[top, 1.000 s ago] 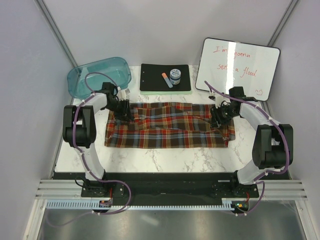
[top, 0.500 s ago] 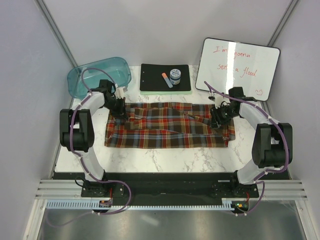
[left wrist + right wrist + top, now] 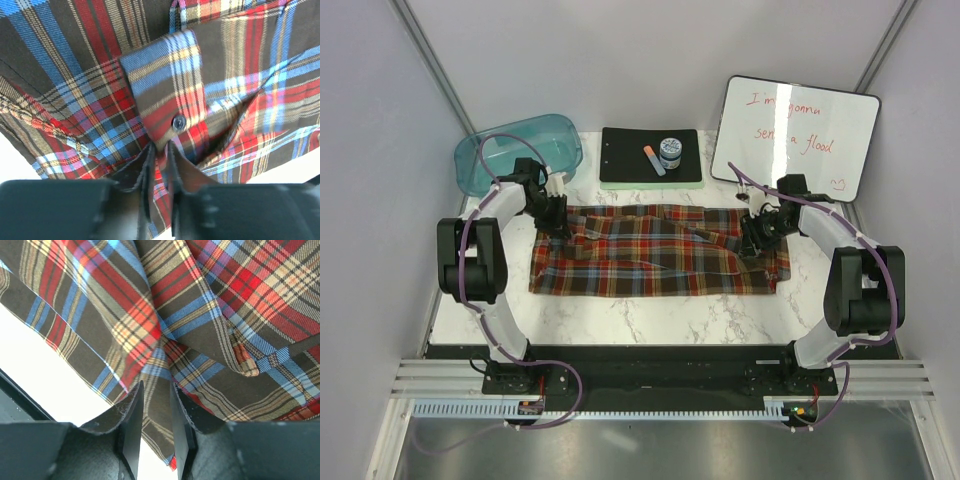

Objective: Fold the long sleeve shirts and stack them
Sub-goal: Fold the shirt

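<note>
One plaid flannel shirt (image 3: pixel 655 252) in red, brown and blue checks lies folded into a wide band across the marble table. My left gripper (image 3: pixel 558 210) is at its far left corner, shut on the cloth beside a buttoned cuff (image 3: pixel 170 107). My right gripper (image 3: pixel 756 232) is at the far right end, its jaws closing on a fold of the shirt (image 3: pixel 165 365). In the left wrist view the gripper (image 3: pixel 159 150) pinches the fabric tightly. In the right wrist view the gripper (image 3: pixel 156 390) has cloth between its partly open jaws.
A teal plastic bin (image 3: pixel 518 152) sits at the back left. A black clipboard on a green pad (image 3: pixel 650 158) holds a marker and a small jar. A whiteboard (image 3: pixel 795 135) leans at the back right. Bare marble (image 3: pixel 650 315) lies in front of the shirt.
My left gripper has moved a little to the left. The right gripper has stayed in place.
</note>
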### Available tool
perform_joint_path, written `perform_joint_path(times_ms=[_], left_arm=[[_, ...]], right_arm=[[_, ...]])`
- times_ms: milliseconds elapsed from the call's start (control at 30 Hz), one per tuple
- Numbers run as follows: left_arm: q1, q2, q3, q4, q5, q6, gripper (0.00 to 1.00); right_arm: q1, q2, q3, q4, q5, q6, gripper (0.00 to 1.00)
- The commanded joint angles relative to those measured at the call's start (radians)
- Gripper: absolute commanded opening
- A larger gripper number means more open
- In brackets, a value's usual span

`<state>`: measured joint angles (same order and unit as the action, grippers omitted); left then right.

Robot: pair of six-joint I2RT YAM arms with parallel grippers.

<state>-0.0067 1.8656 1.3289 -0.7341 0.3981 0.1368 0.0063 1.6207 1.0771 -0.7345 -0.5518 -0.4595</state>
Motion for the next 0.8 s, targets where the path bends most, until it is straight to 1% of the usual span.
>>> perform_joint_path(times_ms=[0, 33, 133, 167, 233, 267, 333, 367, 467, 533, 600, 733, 767], left_arm=[[0.005, 0.001, 0.029, -0.005, 0.025, 0.030, 0.27], [0.005, -0.008, 0.026, -0.005, 0.031, 0.020, 0.32], [0.005, -0.063, -0.010, 0.038, 0.064, 0.008, 0.36], [0.005, -0.116, -0.020, 0.053, 0.085, 0.006, 0.36], [0.005, -0.158, -0.034, 0.071, 0.100, 0.020, 0.38], [-0.018, -0.178, -0.034, 0.075, 0.129, 0.029, 0.39], [-0.051, -0.178, -0.034, 0.078, 0.113, 0.023, 0.41], [-0.073, -0.157, -0.036, 0.075, 0.134, 0.014, 0.41], [-0.085, -0.114, -0.056, 0.079, 0.148, -0.045, 0.41], [-0.079, -0.050, -0.060, 0.067, 0.128, -0.065, 0.41], [-0.055, 0.006, -0.062, 0.056, 0.093, -0.069, 0.41], [0.005, 0.047, -0.063, 0.042, 0.055, -0.054, 0.40], [0.042, 0.049, -0.063, 0.033, 0.054, -0.049, 0.41]], right_arm=[[0.015, -0.035, 0.047, -0.008, -0.049, -0.016, 0.34], [0.020, -0.041, 0.052, -0.008, -0.051, -0.015, 0.32], [0.066, -0.071, 0.067, -0.026, -0.063, -0.013, 0.29], [0.099, -0.088, 0.067, -0.023, -0.066, -0.010, 0.29], [0.144, -0.091, 0.052, -0.011, -0.069, 0.004, 0.29], [0.182, -0.079, 0.046, 0.018, -0.068, 0.015, 0.29], [0.210, -0.052, 0.034, 0.059, -0.066, 0.056, 0.28], [0.228, -0.018, 0.037, 0.102, -0.068, 0.068, 0.28], [0.256, 0.053, 0.061, 0.164, -0.076, 0.120, 0.28], [0.267, 0.086, 0.070, 0.178, -0.080, 0.140, 0.28], [0.276, 0.132, 0.070, 0.191, -0.080, 0.143, 0.28], [0.282, 0.194, 0.044, 0.195, -0.034, 0.128, 0.27], [0.282, 0.215, 0.037, 0.185, -0.031, 0.114, 0.27]])
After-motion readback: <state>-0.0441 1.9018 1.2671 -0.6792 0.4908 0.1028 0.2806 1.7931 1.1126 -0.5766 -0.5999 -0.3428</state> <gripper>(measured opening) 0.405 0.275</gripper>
